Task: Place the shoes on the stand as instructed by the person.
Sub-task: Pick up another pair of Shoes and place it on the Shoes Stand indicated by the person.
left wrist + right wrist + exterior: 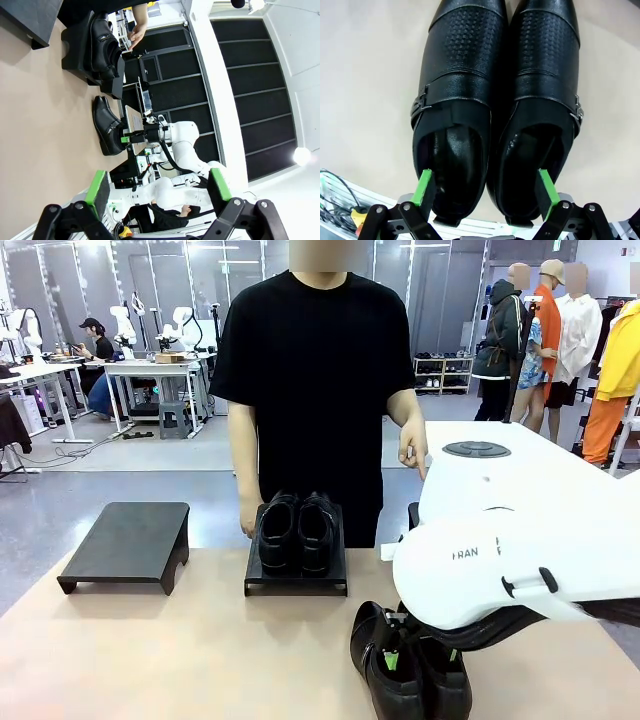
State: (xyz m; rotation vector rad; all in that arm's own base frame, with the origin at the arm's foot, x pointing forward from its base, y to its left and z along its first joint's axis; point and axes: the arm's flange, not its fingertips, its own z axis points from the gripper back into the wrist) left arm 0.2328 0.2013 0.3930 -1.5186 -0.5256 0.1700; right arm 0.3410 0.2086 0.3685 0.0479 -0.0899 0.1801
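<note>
The right gripper (485, 192) hangs over the heel end of the near pair of shoes (500, 100), its green-padded fingers spread wide. One pad sits at the outer edge of each shoe's opening, so the fingers straddle both shoes. Whether the pads touch the leather cannot be told. This glossy black pair stands side by side on the tan table (150, 660), at its near edge on the robot's right. Each shoe has a dotted toe panel and a small metal buckle on its strap.

The left gripper (158, 190) is also wide open, holds nothing, and is raised above the table.

Across the table, a second pair of shoes (297, 530) stands on the middle black stand (296, 585). An empty black stand (125, 545) sits well to its left. The person (315, 370) in a black T-shirt stands behind the middle stand. One hand (412, 452) has its index finger pointing down; the other hand (250, 515) hangs just beside the stand.

The bulky white right arm (520, 530) blocks the table's right side. The letters "FRAN" can be read on it.
</note>
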